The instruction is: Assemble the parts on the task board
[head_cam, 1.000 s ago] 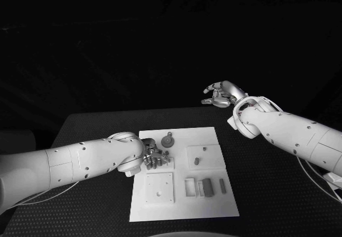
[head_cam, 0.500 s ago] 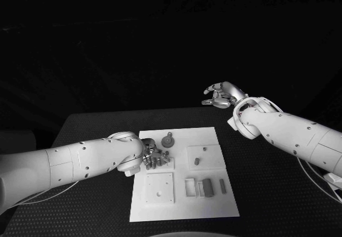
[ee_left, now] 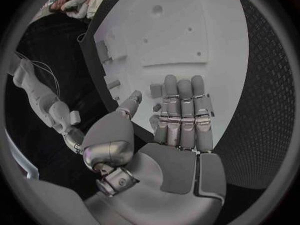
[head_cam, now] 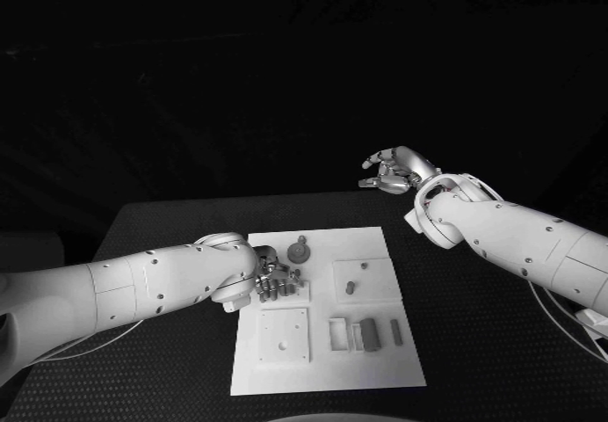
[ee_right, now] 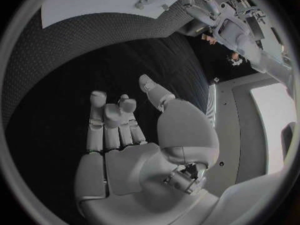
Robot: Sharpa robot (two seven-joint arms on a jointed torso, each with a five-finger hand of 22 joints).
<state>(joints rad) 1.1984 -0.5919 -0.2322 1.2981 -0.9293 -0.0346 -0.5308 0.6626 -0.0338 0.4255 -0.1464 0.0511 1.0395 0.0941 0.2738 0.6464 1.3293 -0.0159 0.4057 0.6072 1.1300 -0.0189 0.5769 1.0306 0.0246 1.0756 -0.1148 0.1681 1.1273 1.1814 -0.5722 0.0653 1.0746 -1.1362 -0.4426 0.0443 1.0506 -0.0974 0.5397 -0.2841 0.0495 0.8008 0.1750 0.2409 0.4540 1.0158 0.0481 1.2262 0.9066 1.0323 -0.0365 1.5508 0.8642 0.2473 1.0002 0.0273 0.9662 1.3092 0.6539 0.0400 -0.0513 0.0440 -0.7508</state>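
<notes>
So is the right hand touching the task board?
Apart. In the head view the right hand hangs past the table's far edge, with dark table between it and the task board.

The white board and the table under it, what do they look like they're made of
The task board looks like a rigid plastic or painted plate: smooth, matt white, with crisp square recesses and small holes. The table has a black surface with a fine, regular dotted weave, which suggests a textured rubber or fabric mat rather than bare wood or metal. The pictures cannot confirm either.
</notes>
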